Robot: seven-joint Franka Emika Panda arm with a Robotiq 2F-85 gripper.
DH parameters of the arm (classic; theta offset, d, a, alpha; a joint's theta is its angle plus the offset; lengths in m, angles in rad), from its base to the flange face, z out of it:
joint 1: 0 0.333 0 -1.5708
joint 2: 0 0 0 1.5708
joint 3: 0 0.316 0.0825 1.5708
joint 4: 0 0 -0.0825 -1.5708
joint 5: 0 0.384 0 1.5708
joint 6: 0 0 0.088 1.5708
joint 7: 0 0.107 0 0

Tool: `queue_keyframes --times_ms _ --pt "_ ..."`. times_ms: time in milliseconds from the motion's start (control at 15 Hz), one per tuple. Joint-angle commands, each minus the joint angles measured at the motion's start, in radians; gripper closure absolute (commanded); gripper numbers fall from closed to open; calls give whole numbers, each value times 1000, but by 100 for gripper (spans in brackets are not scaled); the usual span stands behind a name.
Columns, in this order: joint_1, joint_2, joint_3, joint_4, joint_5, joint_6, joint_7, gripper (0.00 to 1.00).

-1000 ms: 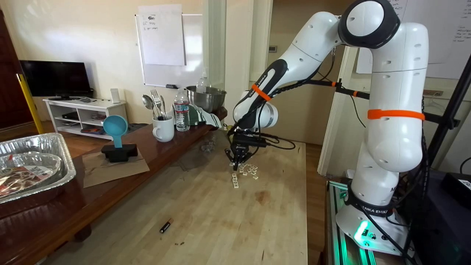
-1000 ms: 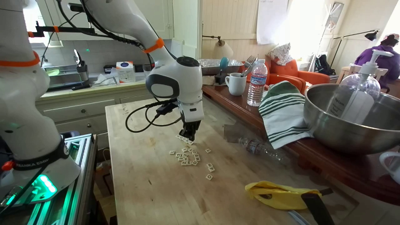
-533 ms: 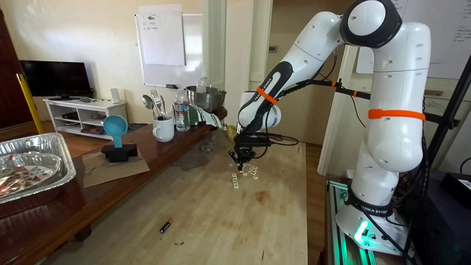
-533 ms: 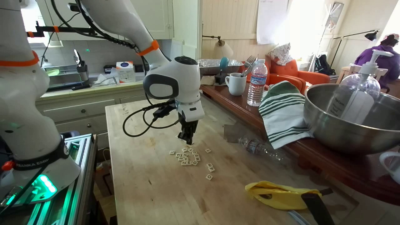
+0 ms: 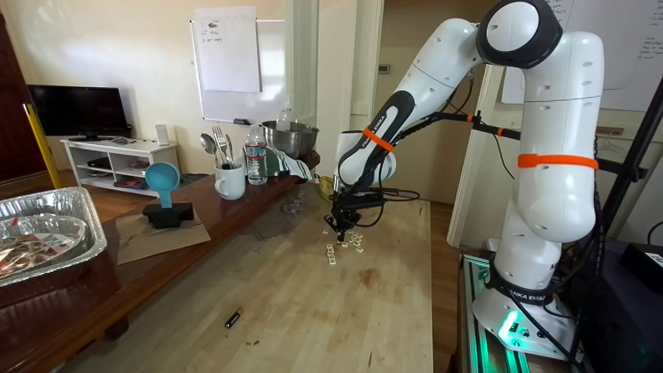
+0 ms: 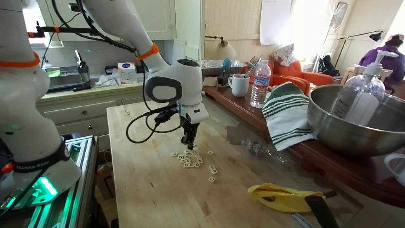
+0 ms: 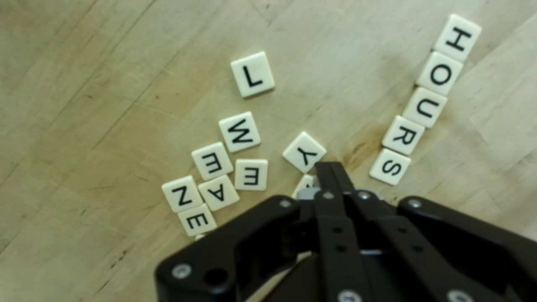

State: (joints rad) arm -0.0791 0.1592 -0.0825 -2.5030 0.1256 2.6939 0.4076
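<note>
Cream letter tiles [image 7: 218,193] lie face up on a pale wooden surface [image 6: 164,193], close under a black claw [image 6: 190,147] whose fingers [image 7: 335,205] are together. In the wrist view its tip overlaps the lower corner of the Y tile [image 7: 304,151] and hides much of another tile [image 7: 303,185] just beside it; whether it touches either is hard to tell. To that view's right, five tiles [image 7: 425,108] form a slanted row reading HOURS. To its left, a W tile [image 7: 239,131] sits above a cluster of N, A and E tiles [image 7: 212,161], with an L tile [image 7: 252,74] alone higher up. In an exterior view, an O tile [image 6: 211,179] lies apart, near a pair of tiles [image 6: 213,169].

Elsewhere on the surface are a battery [image 5: 234,317], a yellow bag [image 6: 281,198] with a black strap, and a clear bottle [image 6: 264,151] on its side. Along the dark red ledge [image 5: 155,280] stand a white mug [image 6: 240,85] of cutlery [image 6: 252,66], a water bottle [image 6: 261,84], a striped towel [image 6: 286,117] draped over the edge, a steel bowl [image 6: 345,139] holding a pump bottle [image 6: 360,101], a blue scoop [image 5: 162,177] and a foil tray [image 5: 97,235].
</note>
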Motion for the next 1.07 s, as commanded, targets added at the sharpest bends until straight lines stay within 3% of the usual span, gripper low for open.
queue_keyframes --times_ms 0,467,1000 --pt "22 17 -14 -16 -37 19 -25 100" --pt "34 49 -23 -8 -91 41 -33 100" --pt "29 104 -71 28 -109 152 -23 100"
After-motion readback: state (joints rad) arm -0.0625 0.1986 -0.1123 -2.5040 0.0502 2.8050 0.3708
